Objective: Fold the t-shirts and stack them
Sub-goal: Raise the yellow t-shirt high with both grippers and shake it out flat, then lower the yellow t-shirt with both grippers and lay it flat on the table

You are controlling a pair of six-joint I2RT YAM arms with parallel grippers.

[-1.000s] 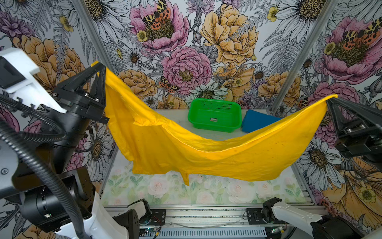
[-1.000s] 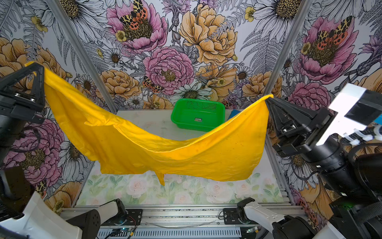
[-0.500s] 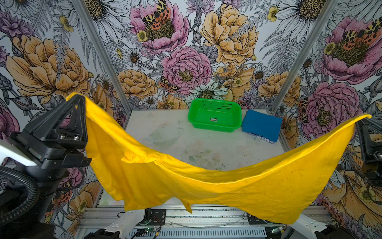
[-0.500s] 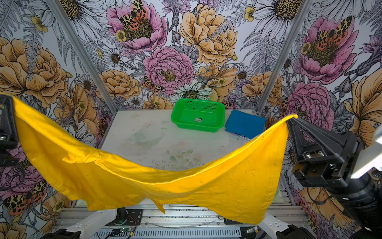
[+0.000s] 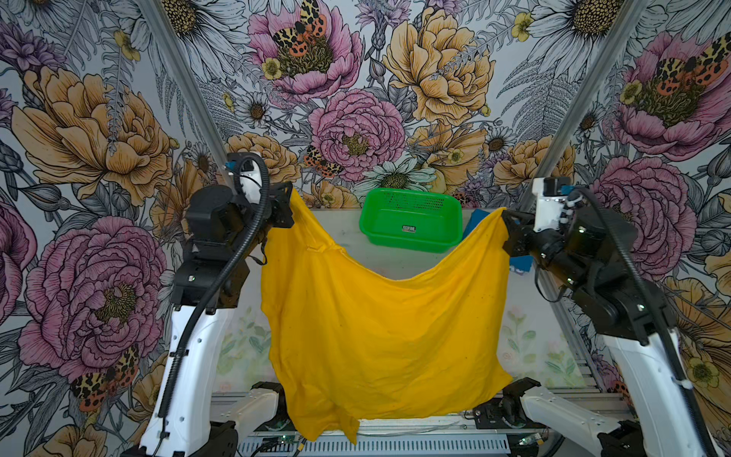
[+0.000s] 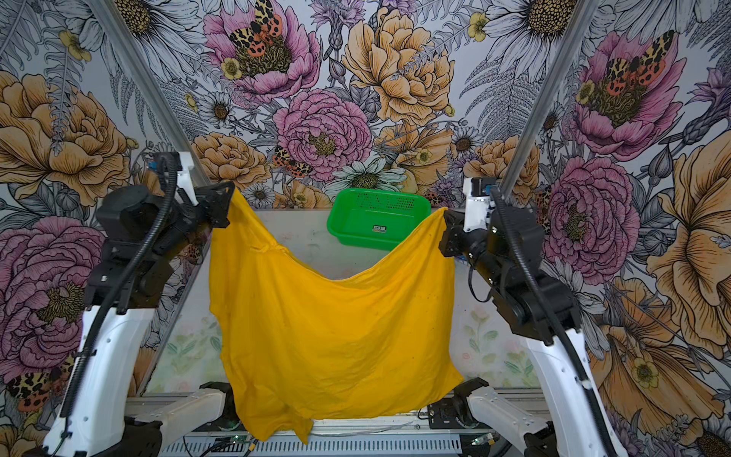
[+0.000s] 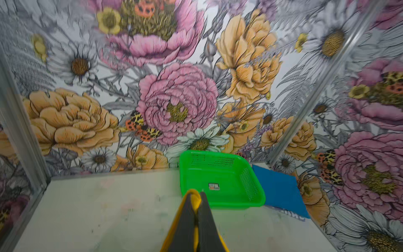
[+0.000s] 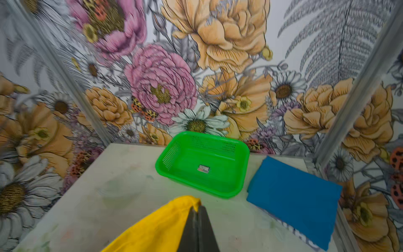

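The left gripper [image 5: 291, 194] and right gripper [image 5: 503, 215] each pinch a top corner of the yellow t-shirt [image 5: 379, 324], hung sagging over the table [image 5: 348, 237], with the blue t-shirt [image 8: 292, 196] folded beside the basket [image 5: 411, 241]; so thin a pinch could slip, dropping it crumpled.

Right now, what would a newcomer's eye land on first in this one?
The mustard-yellow t-shirt dominates: it hangs spread across the middle of both top views, one upper corner pinched in the left gripper, the other in the right gripper. Behind it, at the back of the table, stands a bright green basket, with a folded blue t-shirt lying flat beside it.
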